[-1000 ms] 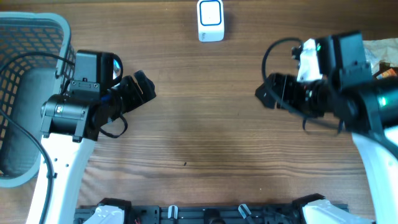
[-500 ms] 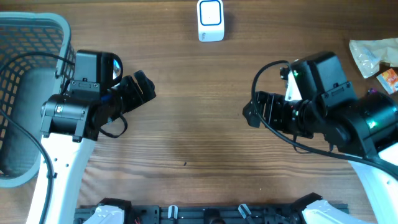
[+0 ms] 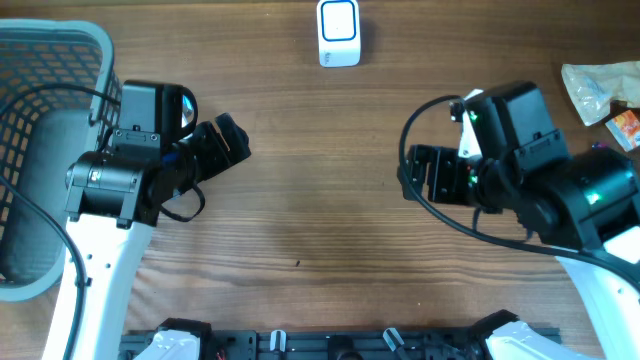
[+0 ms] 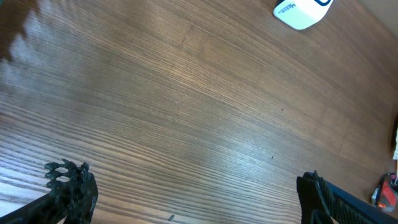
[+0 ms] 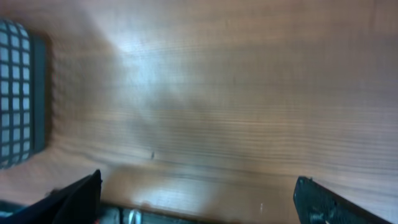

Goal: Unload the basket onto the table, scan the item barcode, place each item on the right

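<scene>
Both arms empty over the table; goods lie at the right edge.
Packet [image 3: 592, 88]: pale, crinkled wrap, lying on the wooden table [image 3: 320, 230] at its right edge, well apart from both grippers; no barcode can be made out on it. Just beside it is a small red-orange pack [image 3: 625, 125], print too small to read. Scanner [image 3: 339, 32]: white box with a blue rounded-square outline on top, at the far middle of the table; the left wrist view shows blue lettering on its side, too small to read. Left gripper [image 3: 232, 140]: jaws spread wide, nothing between them, near the grey mesh basket [image 3: 40, 60]. Right gripper [image 3: 415, 172]: jaws likewise wide apart, holding nothing, pointing toward the table's centre.
</scene>
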Motion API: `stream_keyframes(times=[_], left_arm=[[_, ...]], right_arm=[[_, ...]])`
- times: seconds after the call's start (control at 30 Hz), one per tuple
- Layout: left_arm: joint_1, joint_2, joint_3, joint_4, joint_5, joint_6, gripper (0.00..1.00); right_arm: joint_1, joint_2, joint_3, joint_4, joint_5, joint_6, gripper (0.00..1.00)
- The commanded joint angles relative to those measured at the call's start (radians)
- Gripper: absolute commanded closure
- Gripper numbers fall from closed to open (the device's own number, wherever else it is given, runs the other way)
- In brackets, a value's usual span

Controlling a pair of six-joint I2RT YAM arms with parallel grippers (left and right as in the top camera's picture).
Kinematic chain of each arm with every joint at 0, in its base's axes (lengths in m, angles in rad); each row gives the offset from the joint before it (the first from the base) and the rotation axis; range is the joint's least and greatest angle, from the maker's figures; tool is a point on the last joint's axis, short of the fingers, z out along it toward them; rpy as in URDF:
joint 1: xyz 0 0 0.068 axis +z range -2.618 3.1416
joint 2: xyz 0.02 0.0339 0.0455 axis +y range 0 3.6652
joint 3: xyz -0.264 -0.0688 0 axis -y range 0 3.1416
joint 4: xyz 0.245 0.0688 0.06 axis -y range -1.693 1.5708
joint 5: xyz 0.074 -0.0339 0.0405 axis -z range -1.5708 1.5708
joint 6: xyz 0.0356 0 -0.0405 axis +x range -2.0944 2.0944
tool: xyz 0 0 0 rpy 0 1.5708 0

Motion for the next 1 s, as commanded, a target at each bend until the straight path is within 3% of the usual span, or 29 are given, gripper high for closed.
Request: stream_keyframes(times=[0.0, 0.13, 0.27, 0.5, 0.7, 0.97], left_arm=[[0.005, -0.002, 0.009, 0.002, 0.011, 0.015, 0.0], [0.005, -0.002, 0.009, 0.002, 0.011, 0.015, 0.0], [0.005, -0.002, 0.009, 0.002, 0.011, 0.015, 0.0], [0.005, -0.002, 0.009, 0.002, 0.011, 0.015, 0.0], [0.005, -0.002, 0.009, 0.002, 0.011, 0.015, 0.0], [0.005, -0.002, 0.009, 0.002, 0.011, 0.015, 0.0]], right_arm=[[0.004, -0.047, -0.079, 0.119, 0.039, -0.157, 0.0], [-0.01, -0.166, -0.248, 0.325, 0.017, -0.264, 0.0], [-0.085, -0.36, -0.528, 0.628, 0.005, -0.285, 0.0], [-0.187, -0.703, -0.975, 1.071, -0.109, -0.473, 0.0], [-0.222, -1.015, -1.359, 1.407, -0.124, -0.484, 0.0], [-0.277, -1.191, -1.567, 1.574, -0.124, -0.484, 0.0]])
